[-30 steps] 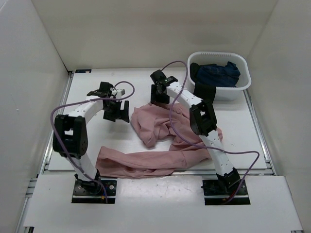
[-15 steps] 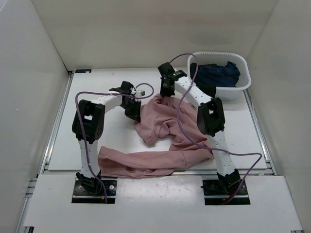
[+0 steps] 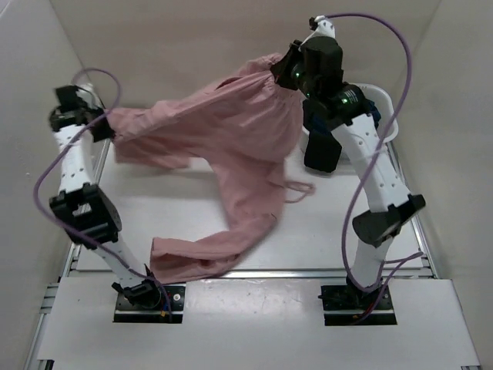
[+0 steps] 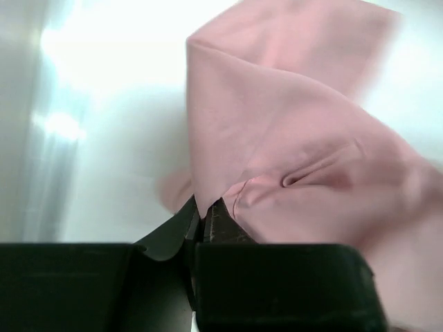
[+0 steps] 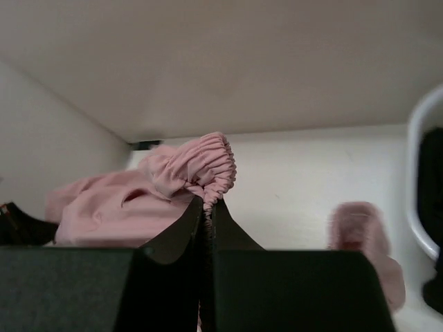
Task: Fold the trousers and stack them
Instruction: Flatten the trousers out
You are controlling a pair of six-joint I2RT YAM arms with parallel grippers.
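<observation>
Trousers span white-walled table, clamped in left end effector and right end effector.

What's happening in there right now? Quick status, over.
Left tool and right tool shut on trousers. Cloth hangs between them, one leg end on table. Basket at far right.

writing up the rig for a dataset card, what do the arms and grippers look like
The left arm and right arm have white links and black joint housings, each trailing a purple cable. The left gripper and right gripper have black tapering fingers.
</observation>
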